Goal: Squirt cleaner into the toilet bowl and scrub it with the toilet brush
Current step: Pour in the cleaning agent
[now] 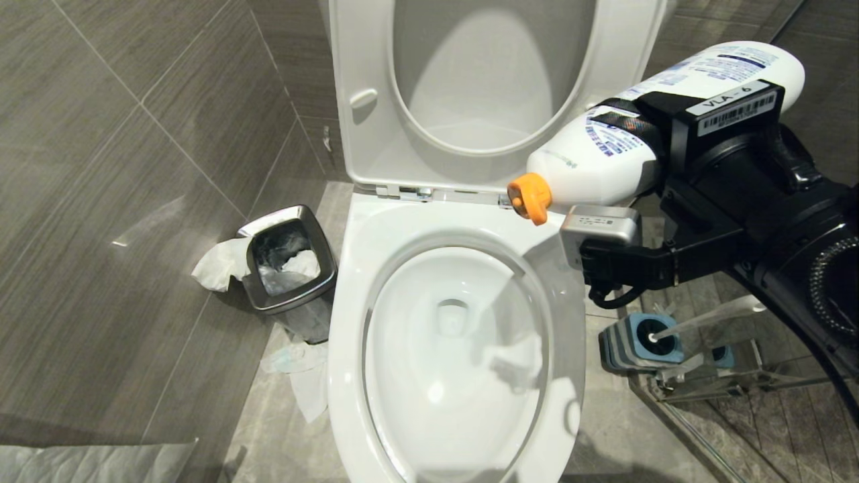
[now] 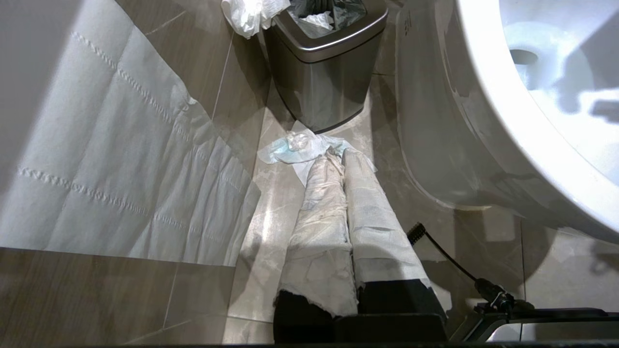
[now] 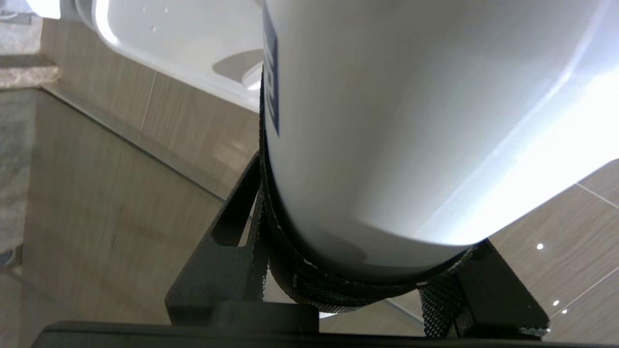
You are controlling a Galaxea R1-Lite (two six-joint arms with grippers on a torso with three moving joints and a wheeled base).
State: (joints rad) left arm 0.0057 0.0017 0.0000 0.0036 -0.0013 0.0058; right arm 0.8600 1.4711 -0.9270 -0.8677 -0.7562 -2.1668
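Note:
The toilet bowl [image 1: 366, 268] stands open in the middle of the head view, its seat and lid [image 1: 362, 134] raised. My right gripper [image 1: 637, 144] is shut on a white cleaner bottle [image 1: 597, 161]. The bottle lies nearly level, its orange cap [image 1: 530, 198] over the bowl's back right rim. In the right wrist view the bottle [image 3: 411, 121] fills the space between the fingers [image 3: 232, 232]. The toilet brush handle [image 1: 704, 318] leans out of its blue-topped holder [image 1: 637, 345] on the floor to the right; the bristle head is hidden. My left gripper [image 2: 338, 157] is parked low and shut, its fingers wrapped in white paper.
A steel waste bin [image 1: 288, 268] stuffed with paper stands left of the bowl, with tissue [image 1: 302, 376] on the floor before it. Tiled wall lies to the left, a glass panel [image 1: 738, 402] to the right. A paper sheet [image 2: 121, 159] hangs beside the left gripper.

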